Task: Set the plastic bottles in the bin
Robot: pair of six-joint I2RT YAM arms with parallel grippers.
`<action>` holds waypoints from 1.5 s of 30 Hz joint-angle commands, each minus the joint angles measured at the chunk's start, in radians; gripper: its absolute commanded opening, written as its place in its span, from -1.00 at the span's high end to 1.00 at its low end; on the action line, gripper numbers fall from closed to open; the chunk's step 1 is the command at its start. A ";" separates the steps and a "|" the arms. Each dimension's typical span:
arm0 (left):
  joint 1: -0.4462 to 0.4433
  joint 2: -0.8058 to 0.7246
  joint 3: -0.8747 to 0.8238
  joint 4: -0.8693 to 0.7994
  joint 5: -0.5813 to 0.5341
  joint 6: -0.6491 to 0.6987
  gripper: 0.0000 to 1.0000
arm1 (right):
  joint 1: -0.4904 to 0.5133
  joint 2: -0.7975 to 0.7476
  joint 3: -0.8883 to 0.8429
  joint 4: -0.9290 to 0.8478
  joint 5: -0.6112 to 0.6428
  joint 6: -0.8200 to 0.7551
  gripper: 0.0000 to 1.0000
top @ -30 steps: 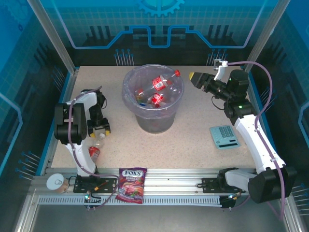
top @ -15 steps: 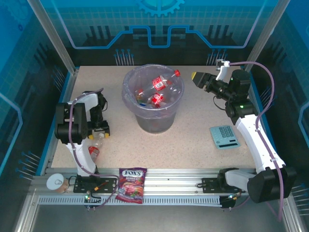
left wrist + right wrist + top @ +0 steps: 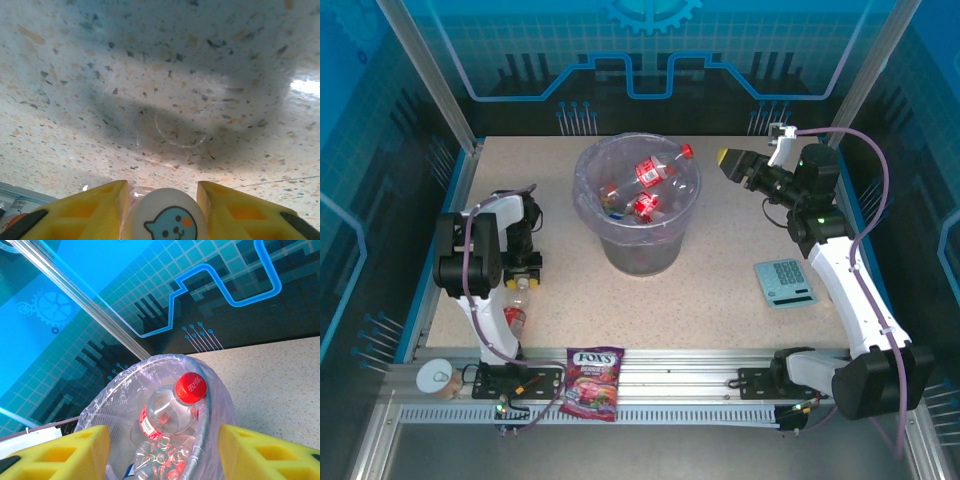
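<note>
Tin can (image 3: 435, 378): lower left of the overhead view, on the metal rail at the near edge, beside the left arm's base.
Left gripper (image 3: 525, 268): left side of the overhead view, pointing down at the table (image 3: 720, 270). Its yellow fingers (image 3: 90, 210) are closing on either side of a bottle's white cap (image 3: 165, 220).
White-capped bottle (image 3: 517, 305): lying on the table under the left gripper, left of the bin and well apart from it, red label toward the near edge. In the wrist view the cap bears a blue cartoon face.
Candy bag (image 3: 593, 382): purple, bottom centre-left, lying across the rail.
Bin (image 3: 638, 250): upper centre, round and grey with a lilac liner.
Bottles in the bin (image 3: 650, 180): several with red labels; one leans with its red cap (image 3: 190, 388) near the right rim.
Right gripper (image 3: 722, 157): upper right, held in the air just right of the bin's rim and aimed at it, fingers spread wide with nothing between them.
Teal calculator (image 3: 785, 282): right side, flat on the table.
</note>
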 commanded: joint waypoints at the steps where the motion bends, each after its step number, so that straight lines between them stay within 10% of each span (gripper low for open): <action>1: -0.008 -0.030 0.015 -0.018 -0.018 0.005 0.26 | -0.015 -0.014 -0.006 -0.011 -0.014 -0.010 -0.20; 15: -0.007 -0.141 0.170 -0.138 -0.039 0.013 0.48 | -0.016 -0.005 0.031 -0.040 -0.009 -0.017 -0.20; 30: -0.106 -0.391 0.885 -0.385 -0.087 -0.040 0.60 | -0.015 0.009 0.114 -0.228 0.063 -0.119 -0.20; 36: -0.145 -0.491 1.095 -0.243 -0.070 -0.093 0.70 | -0.015 0.018 0.151 -0.315 0.102 -0.155 -0.20; 45: -0.201 -0.548 1.066 0.241 0.328 -0.262 0.78 | -0.016 -0.020 0.151 -0.373 0.181 -0.172 -0.20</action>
